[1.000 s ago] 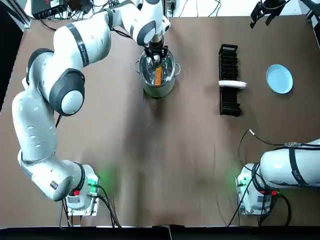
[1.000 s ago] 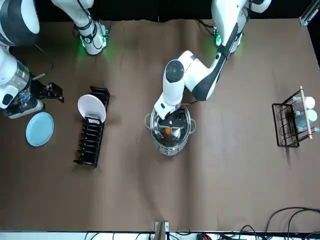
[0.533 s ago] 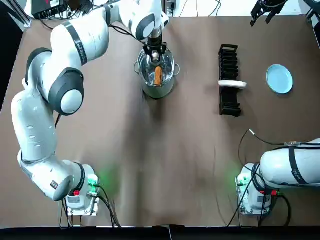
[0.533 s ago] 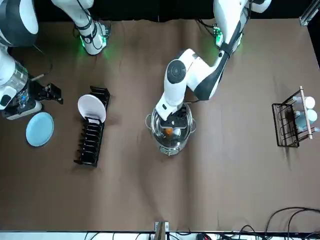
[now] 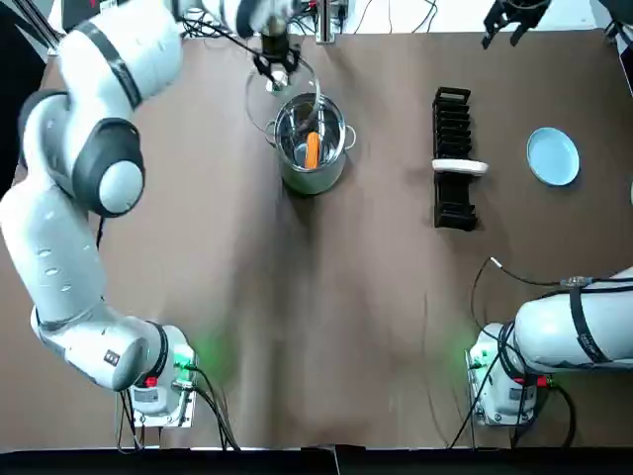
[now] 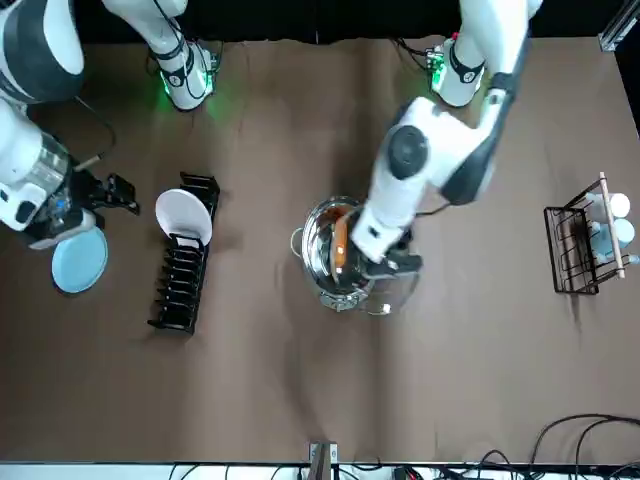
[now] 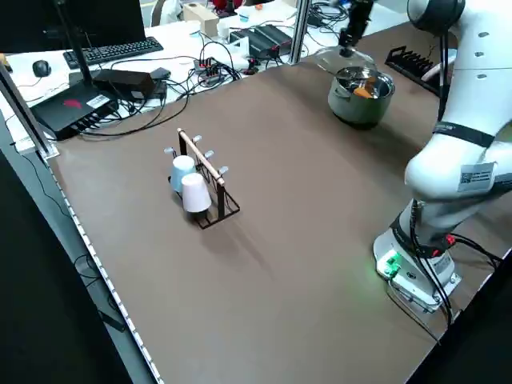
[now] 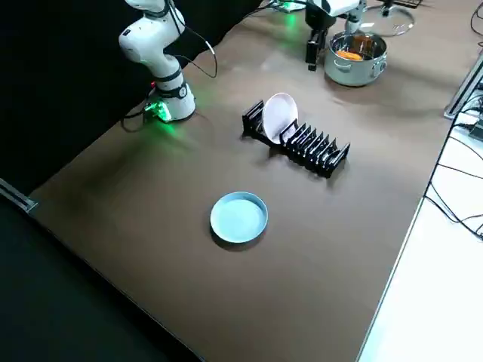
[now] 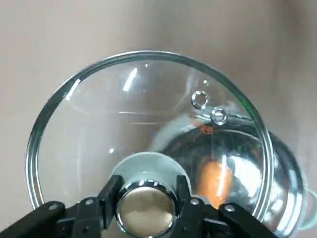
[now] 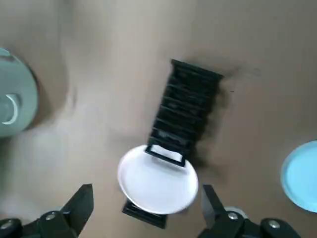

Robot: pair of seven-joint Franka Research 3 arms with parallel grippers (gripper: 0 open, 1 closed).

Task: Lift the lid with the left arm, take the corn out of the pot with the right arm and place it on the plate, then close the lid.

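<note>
The steel pot (image 5: 312,148) stands uncovered at the far middle of the table, with the orange corn (image 5: 313,150) lying inside it. My left gripper (image 5: 275,61) is shut on the knob (image 9: 146,206) of the glass lid (image 9: 148,119). The lid hangs above the table, offset from the pot toward the far left edge and still overlapping the rim. From the front, the lid (image 6: 388,292) hangs partly over the pot, beside the corn (image 6: 340,240). My right gripper (image 5: 509,20) is open at the far right corner, near the blue plate (image 5: 552,155).
A black dish rack (image 5: 453,203) holding one white plate (image 5: 460,166) stands between the pot and the blue plate. A wire rack with cups (image 6: 585,240) sits at the table's left side. Cables and electronics lie beyond the far edge.
My left gripper has lifted the lid off the pot and carried it toward the far left, which uncovers the corn. The right gripper has shifted slightly near the far right corner.
</note>
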